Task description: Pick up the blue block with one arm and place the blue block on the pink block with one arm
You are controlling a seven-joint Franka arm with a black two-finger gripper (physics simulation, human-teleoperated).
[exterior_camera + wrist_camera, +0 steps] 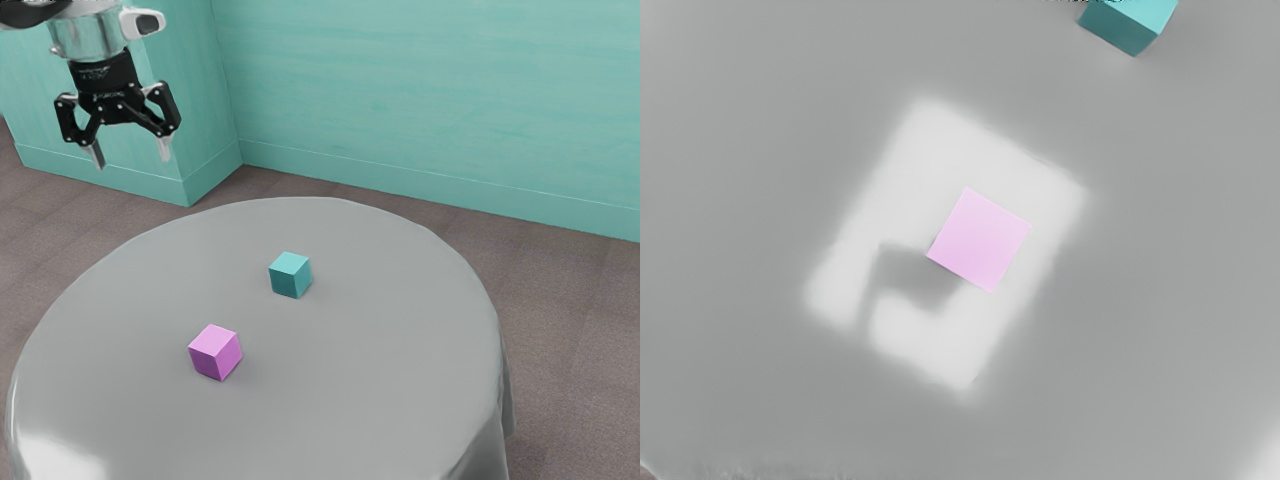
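A teal-blue block [290, 274] rests near the middle of the round grey table [400, 400]. The pink block [215, 352] sits a little nearer the table's front, toward the exterior view's left of the blue one. My gripper [131, 151] hangs high above the table at the exterior view's upper left, open, with nothing between its fingers. In the wrist view the pink block [978, 238] lies straight below my hand on a bright patch, and a corner of the blue block [1127, 20] shows some way off from it.
The table is draped in a smooth grey cloth that falls over its edge [490, 400]. A teal wall with a protruding corner [210, 150] stands behind, with brown carpet [570, 330] around the table.
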